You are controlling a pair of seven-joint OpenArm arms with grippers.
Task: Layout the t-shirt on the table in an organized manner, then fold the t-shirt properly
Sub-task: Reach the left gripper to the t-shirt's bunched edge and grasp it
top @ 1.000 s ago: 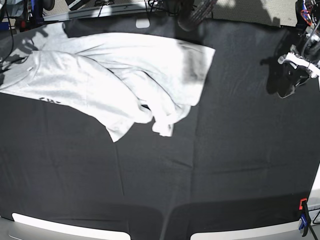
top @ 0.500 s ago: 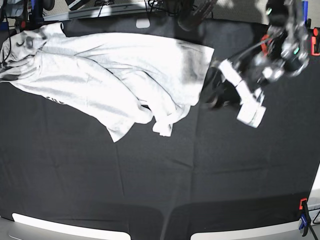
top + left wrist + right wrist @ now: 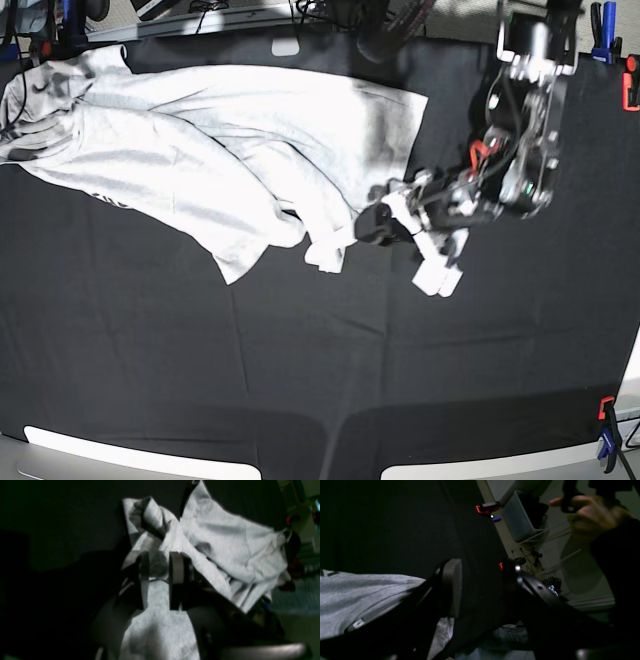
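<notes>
Black table (image 3: 300, 350); rumpled t-shirt (image 3: 220, 140); left gripper (image 3: 158, 580) over its edge.

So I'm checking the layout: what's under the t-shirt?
Under the t-shirt only the table with its black cloth shows around its edges. Whatever lies beneath the bunched folds is covered.

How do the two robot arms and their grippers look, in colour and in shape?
In the base view the left arm is dark with silver-grey parts, white plastic pieces and a red cable. The left gripper has flat, rectangular grey fingers on dark mounts. The right gripper is black, with a rounded grey pad.
</notes>
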